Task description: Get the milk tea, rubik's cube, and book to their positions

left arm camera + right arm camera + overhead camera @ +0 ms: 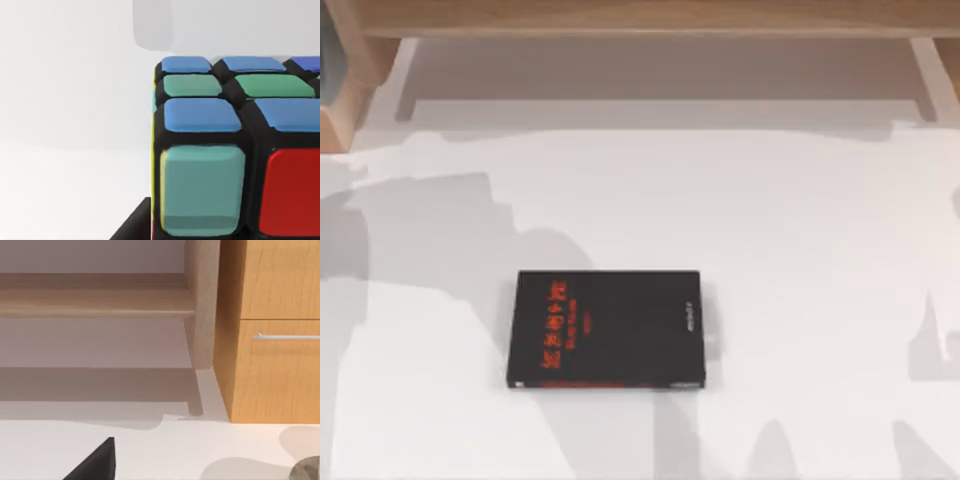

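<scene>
Evidently the cube (235, 150) sits close under the left wrist; gripper state indeterminate, right likewise. Risk: an off-centre grasp could tip it onto the worktop (800, 220).

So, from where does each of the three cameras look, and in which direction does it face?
Top view: above the table, facing down and forward at a slant at the white table with a black book lying flat; the wooden shelf runs along the far edge.
Left wrist view: on the left arm, very close to the rubik's cube; a dark part shows at the lower edge.
Right wrist view: on the right arm, low over the table, facing the shelf's leg and a wooden drawer cabinet.
Shared: top and right wrist views both show the shelf and table.
</scene>
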Controlling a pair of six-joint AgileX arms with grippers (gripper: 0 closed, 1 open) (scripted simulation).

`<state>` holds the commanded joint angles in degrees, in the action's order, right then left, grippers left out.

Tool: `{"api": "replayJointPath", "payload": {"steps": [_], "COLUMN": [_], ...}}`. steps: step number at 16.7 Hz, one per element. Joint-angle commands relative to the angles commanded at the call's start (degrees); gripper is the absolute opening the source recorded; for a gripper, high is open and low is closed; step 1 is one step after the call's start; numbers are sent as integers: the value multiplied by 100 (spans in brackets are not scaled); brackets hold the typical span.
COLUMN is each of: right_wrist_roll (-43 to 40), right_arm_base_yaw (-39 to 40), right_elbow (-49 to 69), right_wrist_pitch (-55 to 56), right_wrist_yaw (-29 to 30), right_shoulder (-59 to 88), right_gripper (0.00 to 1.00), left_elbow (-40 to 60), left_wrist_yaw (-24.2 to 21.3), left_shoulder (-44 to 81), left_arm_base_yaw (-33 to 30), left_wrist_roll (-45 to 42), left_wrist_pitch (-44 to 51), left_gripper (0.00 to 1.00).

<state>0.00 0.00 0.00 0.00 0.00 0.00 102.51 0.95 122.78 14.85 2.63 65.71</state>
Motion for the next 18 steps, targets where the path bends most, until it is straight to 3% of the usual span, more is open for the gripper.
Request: {"api": "replayJointPath", "payload": {"steps": [4,12,15,18], "right_wrist_roll": [0,0,0,0], "right_arm_base_yaw": [0,0,0,0], "right_elbow": [0,0,0,0], "right_wrist_pitch": [0,0,0,0], "right_wrist_yaw": [0,0,0,0], "right_shoulder": [0,0,0,0], "right_gripper": [100,100,100,100], "left_elbow": [-209,-118,4,159], "left_wrist_yaw": [440,2077,2821,3500], "left_shoulder": [-692,-1387,-1448,-1448], "left_arm_base_yaw": [-1327,-5146,-5931,-6172], "left_wrist_roll": [-42,-151,-213,-289], "left_wrist_pitch": [-823,-3975,-5295,-6302], "left_gripper": [0,0,0,0]}}
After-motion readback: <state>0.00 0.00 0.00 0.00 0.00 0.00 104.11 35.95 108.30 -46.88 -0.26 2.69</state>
